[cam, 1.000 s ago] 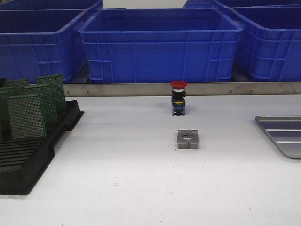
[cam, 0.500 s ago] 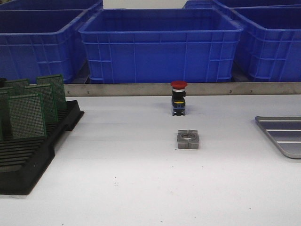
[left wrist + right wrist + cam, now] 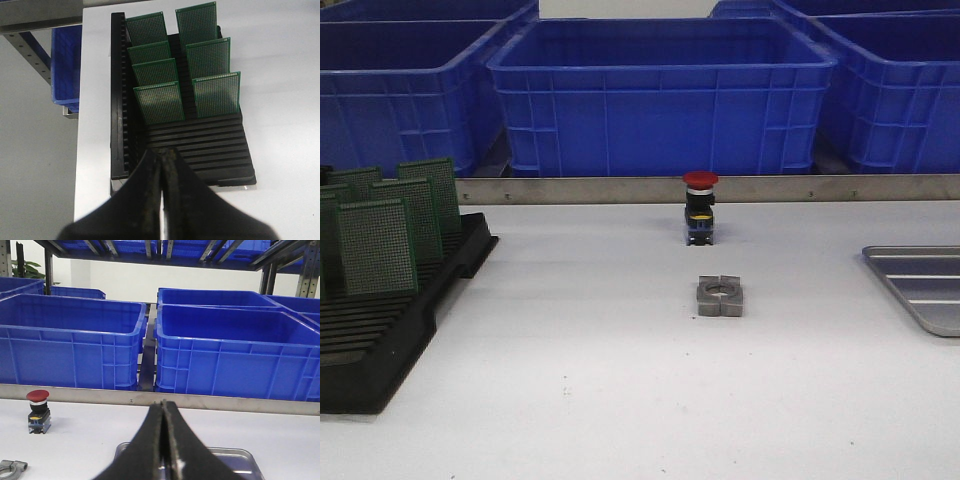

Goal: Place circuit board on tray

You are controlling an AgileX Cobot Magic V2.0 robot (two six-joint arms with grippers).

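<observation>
We hold our left gripper (image 3: 161,200) pinched tight on nothing above the black ridged rack (image 3: 200,145), where flat green circuit boards (image 3: 216,95) stand up. Our right gripper (image 3: 164,440) is pinched tight too, over the smooth grey tray (image 3: 920,285).

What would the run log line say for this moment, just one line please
stage: pre-grasp | left gripper: shut, empty, above black rack | circuit boards: upright in rack | right gripper: shut, empty | tray: no board
</observation>
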